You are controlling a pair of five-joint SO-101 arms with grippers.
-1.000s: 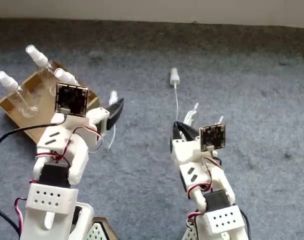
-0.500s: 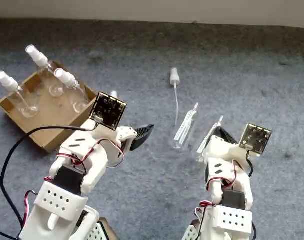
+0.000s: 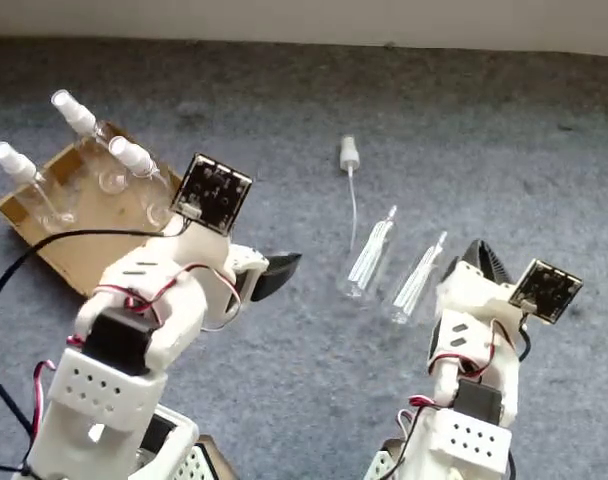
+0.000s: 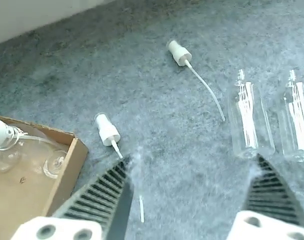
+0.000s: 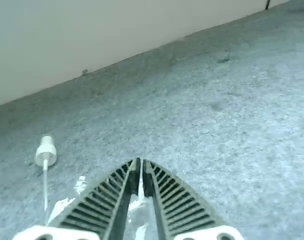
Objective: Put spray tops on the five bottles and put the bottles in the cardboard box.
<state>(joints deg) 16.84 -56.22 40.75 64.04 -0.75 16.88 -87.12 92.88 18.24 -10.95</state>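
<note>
Nearest, right gripper [image 3: 484, 258], fingers closed flat against each other, low over the grey carpet [image 3: 524, 140] just beside the neck end of the right-hand open bottle [image 3: 417, 276]; left gripper [image 3: 274, 272], jaws spread wide apart and holding nothing, hanging over bare carpet between the cardboard box [image 3: 59, 250] and the two loose bottles; two clear bottles without tops, the right-hand one as noted and the left-hand open bottle [image 3: 369, 258], lying side by side on the carpet, close but apart, necks pointing away toward the wall [image 3: 304, 18]; one long-tubed spray top [image 4: 107, 128], white, lying on the carpet just beside the box's corner; cardboard box, shallow and open, at the left, holding three capped bottles [image 3: 149, 182], clear with white spray tops fitted, leaning at angles; farthest, one long-tubed spray top [image 3: 349, 153], white, lying alone on the carpet beyond the loose bottles, its tube trailing back toward them
</note>
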